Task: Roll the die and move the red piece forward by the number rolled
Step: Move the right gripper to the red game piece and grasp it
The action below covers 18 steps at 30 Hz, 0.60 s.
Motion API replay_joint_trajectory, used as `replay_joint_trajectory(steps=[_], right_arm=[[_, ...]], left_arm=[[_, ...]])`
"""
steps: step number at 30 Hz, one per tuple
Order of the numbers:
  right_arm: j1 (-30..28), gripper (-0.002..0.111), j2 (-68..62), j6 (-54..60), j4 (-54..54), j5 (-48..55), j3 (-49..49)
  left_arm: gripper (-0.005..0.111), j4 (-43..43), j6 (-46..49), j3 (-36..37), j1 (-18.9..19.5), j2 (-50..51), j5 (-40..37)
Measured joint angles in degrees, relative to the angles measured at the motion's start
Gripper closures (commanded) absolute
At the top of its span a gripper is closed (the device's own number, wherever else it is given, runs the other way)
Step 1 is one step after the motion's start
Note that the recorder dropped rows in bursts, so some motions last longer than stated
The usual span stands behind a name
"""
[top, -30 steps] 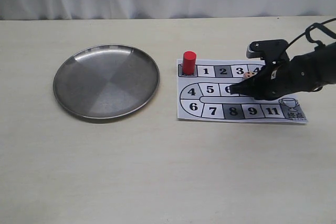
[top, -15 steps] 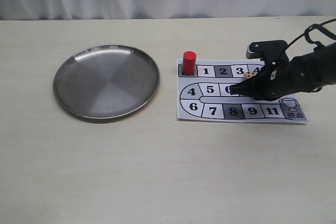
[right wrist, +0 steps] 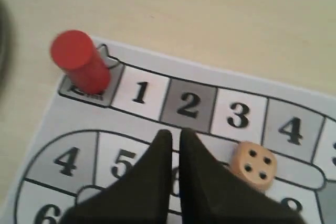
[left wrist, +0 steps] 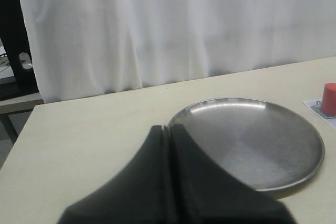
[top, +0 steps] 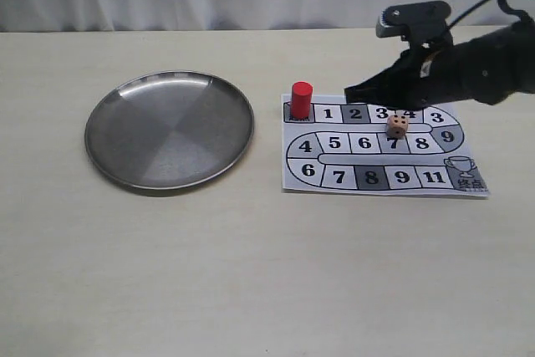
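Note:
The die (top: 396,127) lies on the paper game board (top: 338,176) near square 7, free of any grip. In the right wrist view the die (right wrist: 254,165) shows four pips on top. The red piece (top: 301,99) stands upright on the start square, left of square 1, and also appears in the right wrist view (right wrist: 80,61). My right gripper (top: 351,91) hovers above the board's top row, its fingers nearly together and empty (right wrist: 175,134), just beside the die. My left gripper (left wrist: 168,128) is shut and empty, off to the side of the plate.
A round steel plate (top: 169,129) sits on the table left of the board; the left wrist view shows the plate (left wrist: 252,140) just beyond the fingers, with the red piece (left wrist: 329,98) at the frame's edge. White curtain lines the back.
My right gripper has lifted off the board and drawn back from the die. The die now lies in plain sight near square 7. The red piece has not moved.

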<state>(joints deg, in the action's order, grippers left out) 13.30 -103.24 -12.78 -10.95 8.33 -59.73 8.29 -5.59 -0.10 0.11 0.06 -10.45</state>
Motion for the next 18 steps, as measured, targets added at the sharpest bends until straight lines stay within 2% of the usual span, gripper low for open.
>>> replay_joint_trajectory(steps=[6, 8, 12, 18], right_arm=[[4.99, 0.050, -3.95, 0.00, -0.13, 6.21, -11.43], [6.08, 0.038, -5.89, 0.00, -0.13, 7.39, -14.78], [6.87, 0.028, -10.89, 0.00, 0.79, 10.23, -21.35], [6.87, 0.029, -17.73, 0.00, 1.76, 13.64, -27.68]], left_arm=[[0.107, 0.00, 0.00, 0.00, 0.00, 0.00, 0.00], [0.107, 0.00, 0.00, 0.00, 0.00, 0.00, 0.00], [0.107, 0.00, 0.00, 0.00, 0.00, 0.00, 0.00], [0.107, 0.00, 0.00, 0.00, 0.00, 0.00, 0.00]])
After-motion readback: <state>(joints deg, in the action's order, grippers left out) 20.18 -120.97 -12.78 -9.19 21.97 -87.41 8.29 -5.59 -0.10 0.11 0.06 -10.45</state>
